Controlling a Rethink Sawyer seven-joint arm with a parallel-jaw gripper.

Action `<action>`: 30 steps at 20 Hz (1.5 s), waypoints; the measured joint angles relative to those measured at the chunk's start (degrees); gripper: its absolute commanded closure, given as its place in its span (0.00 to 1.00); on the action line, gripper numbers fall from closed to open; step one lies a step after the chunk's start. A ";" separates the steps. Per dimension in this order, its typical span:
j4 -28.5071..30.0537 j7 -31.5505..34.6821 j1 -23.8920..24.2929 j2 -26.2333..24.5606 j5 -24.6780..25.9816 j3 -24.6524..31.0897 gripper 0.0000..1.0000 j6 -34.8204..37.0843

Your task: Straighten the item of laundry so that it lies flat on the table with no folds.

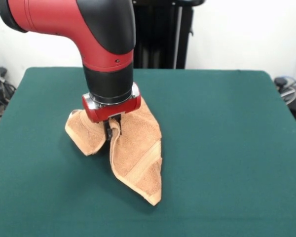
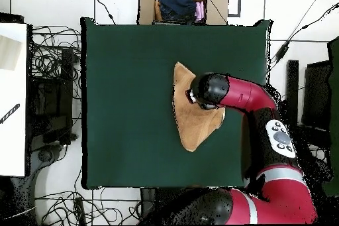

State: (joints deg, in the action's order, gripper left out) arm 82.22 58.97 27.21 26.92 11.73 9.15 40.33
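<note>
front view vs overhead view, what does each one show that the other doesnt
Only the front view shows the gripper shut on a pinch of the towel, lifting it into a tent with a woven band visible. Only the overhead view shows the towel's pointed outline, a cardboard box of clothes past the table's far edge, and floor cables. Both show the arm over the towel.

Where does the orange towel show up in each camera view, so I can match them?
Front view: the towel lies left of centre, bunched up under the claw.
Overhead view: the towel lies right of centre, partly under the arm.
Shared landmark: the green table, whose cloth surrounds it in both.
</note>
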 measured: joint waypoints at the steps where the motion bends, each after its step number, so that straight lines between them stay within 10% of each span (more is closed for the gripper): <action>1: 0.22 0.00 0.00 0.01 0.00 -0.10 1.00 -0.33; 30: 9.60 5.50 -11.35 4.30 -8.47 -6.07 1.00 -5.24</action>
State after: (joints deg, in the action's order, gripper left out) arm 91.81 64.47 15.86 31.22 3.26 3.08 35.09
